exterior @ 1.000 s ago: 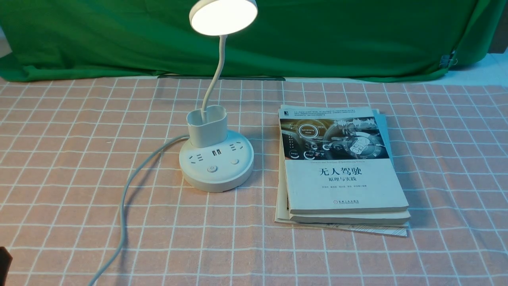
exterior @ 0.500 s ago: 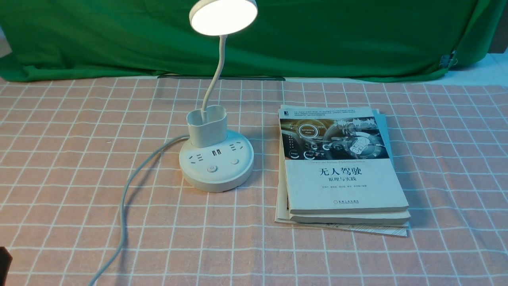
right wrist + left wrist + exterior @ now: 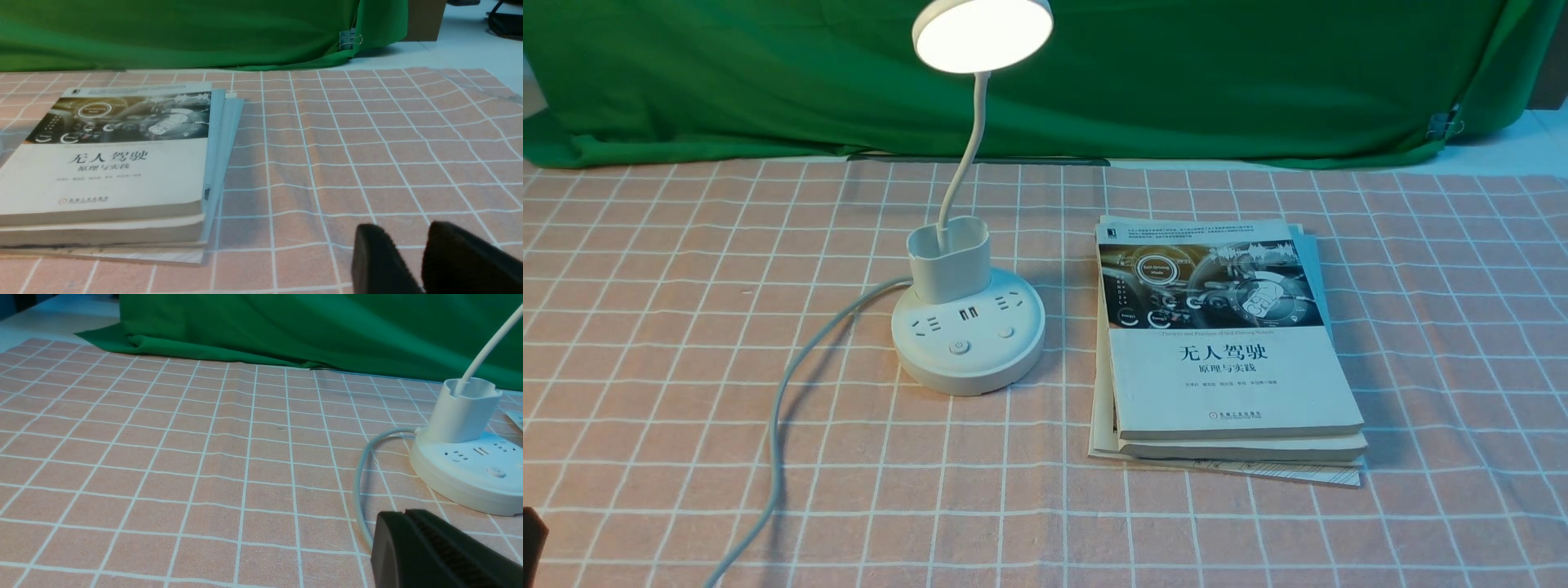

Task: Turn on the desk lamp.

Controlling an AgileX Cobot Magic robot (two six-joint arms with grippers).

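Desk lamp (image 3: 968, 327) is sitting mid-bench, slightly left of centre, base flat on the checked cloth (image 3: 686, 327), disc head glowing (top of the head is getting clipped by the frame edge). Its cord (image 3: 784, 392) is trailing off toward the near-left corner and running out of frame. Book stack (image 3: 1225, 351) is lying just right of the lamp base, apart from it, a narrow strip of cloth between them. Green backdrop (image 3: 1176, 73) is closing off the far edge. Open room is showing along the left edge, the near edge and the right edge past the books.

Left tool (image 3: 433, 551) is hovering low near the near-left corner, close to the cord, holding nothing; both dark fingers are showing, shut together. Right tool (image 3: 408, 261) is sitting near the near-right corner, fingers slightly parted, narrow gap, empty; tips are in full view.
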